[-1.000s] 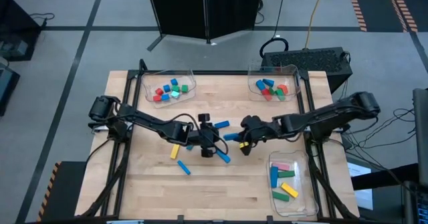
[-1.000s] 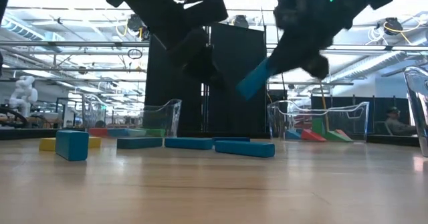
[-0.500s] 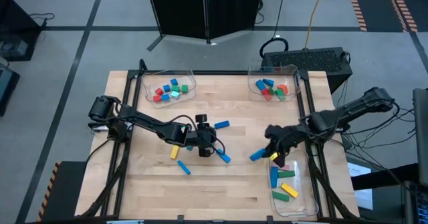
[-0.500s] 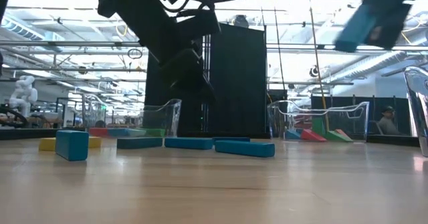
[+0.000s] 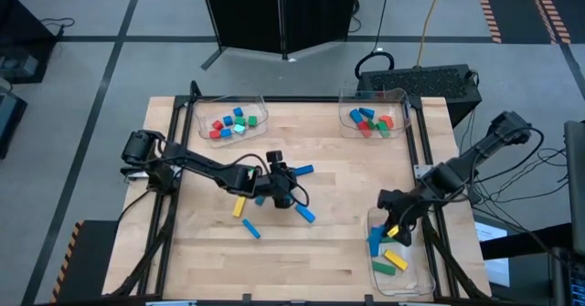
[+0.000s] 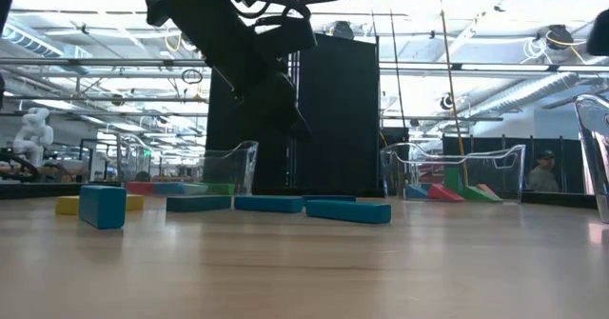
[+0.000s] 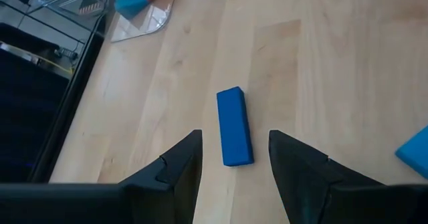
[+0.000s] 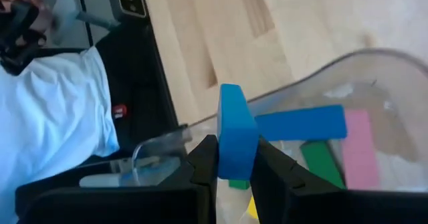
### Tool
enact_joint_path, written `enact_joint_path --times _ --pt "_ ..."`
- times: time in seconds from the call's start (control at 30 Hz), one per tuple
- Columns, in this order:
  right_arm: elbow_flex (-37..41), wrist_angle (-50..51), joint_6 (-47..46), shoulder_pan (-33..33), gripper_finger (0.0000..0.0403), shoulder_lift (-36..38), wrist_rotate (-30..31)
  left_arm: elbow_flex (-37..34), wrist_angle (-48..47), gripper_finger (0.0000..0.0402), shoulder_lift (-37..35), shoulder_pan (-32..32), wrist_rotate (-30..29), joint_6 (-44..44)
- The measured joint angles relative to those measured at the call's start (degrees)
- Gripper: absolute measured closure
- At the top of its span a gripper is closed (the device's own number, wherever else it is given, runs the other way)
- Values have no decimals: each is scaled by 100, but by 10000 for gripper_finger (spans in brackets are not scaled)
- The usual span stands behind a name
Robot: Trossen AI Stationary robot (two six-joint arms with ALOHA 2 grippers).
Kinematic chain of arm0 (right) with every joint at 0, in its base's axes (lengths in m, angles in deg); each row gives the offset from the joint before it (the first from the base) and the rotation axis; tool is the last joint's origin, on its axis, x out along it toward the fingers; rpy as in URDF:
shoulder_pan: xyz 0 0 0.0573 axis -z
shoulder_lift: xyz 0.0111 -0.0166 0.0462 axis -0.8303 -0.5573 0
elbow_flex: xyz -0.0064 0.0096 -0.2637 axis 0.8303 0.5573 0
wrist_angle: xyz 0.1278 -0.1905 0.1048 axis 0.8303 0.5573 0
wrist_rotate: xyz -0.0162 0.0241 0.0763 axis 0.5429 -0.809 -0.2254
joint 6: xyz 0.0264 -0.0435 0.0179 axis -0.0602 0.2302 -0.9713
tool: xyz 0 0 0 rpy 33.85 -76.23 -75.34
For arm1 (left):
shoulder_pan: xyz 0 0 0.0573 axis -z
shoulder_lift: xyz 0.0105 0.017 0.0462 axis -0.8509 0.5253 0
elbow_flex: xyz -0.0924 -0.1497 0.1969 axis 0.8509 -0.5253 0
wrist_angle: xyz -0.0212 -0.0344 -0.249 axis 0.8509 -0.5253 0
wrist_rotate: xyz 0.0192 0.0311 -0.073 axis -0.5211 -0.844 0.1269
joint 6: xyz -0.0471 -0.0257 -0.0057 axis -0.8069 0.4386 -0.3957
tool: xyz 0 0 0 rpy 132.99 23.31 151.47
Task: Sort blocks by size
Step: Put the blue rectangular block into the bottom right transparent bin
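Several blocks lie loose mid-table: a blue bar [image 5: 304, 170], another blue bar [image 5: 304, 215], a short blue block [image 5: 251, 230] and a yellow block [image 5: 239, 205]. My left gripper [image 5: 285, 193] hovers open over them. In its wrist view a blue bar [image 7: 234, 127] lies flat on the wood, its near end between the fingers of my left gripper [image 7: 233, 144], which do not touch it. My right gripper [image 5: 388, 227] hangs over the near right tray [image 5: 413, 283], shut on a blue block [image 8: 235, 127]. My right gripper [image 8: 235, 162] pinches the blue block by one end [image 8: 234, 158] between its two fingers. The fingers slant down toward the tray. The rest of the block sticks out past the fingertips, lifted clear above the blocks in the tray.
The near right tray holds a blue bar [image 8: 302, 124], a pink bar [image 8: 361, 150], green and yellow ones. The far left tray [image 5: 259, 105] and the far right tray [image 5: 398, 96] hold small mixed blocks. A person in a light blue shirt [image 8: 53, 117] stands beyond the table's edge.
My right gripper has carried the blue block from mid-table toward the right and near edges, rising out of the low view and tipping further down, and now hangs over the near right tray. It has stayed shut on the block.
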Motion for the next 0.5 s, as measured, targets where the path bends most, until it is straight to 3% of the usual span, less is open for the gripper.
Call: enact_joint_path --times 0.5 --pt "0 862 -1370 -807 351 15 -204 0 217 228 0 -59 126 -13"
